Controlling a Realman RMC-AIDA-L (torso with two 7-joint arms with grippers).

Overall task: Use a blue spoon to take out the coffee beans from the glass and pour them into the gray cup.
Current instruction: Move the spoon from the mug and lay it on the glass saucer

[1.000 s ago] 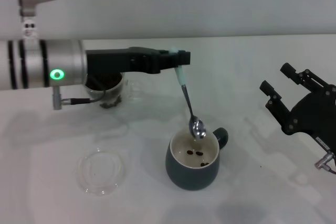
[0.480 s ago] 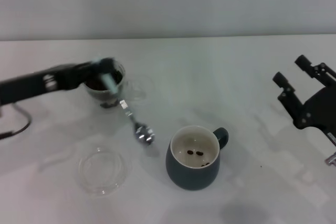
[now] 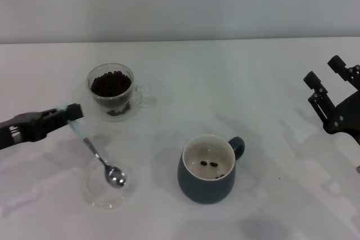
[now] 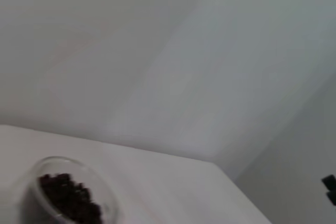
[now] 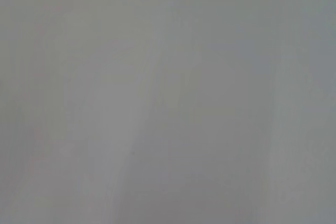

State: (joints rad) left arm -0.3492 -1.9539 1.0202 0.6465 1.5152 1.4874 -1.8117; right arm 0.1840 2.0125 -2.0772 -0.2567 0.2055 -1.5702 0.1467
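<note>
Swinging back from the gray cup [image 3: 207, 168], my left gripper [image 3: 72, 112] now sits low on the left, fingers pinched on the spoon [image 3: 100, 158], its bowl over the dish [image 3: 108, 185]. Beans [image 3: 111, 83] fill the glass [image 3: 112, 91]. Right gripper [image 3: 329, 85] parked, fingers spread, empty.

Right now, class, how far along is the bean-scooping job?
Done: three coffee beans lie in the gray cup. In hand: the left gripper holds the blue spoon, its empty bowl over the glass dish. Left: the glass remains nearly full. The right gripper is parked open.
</note>
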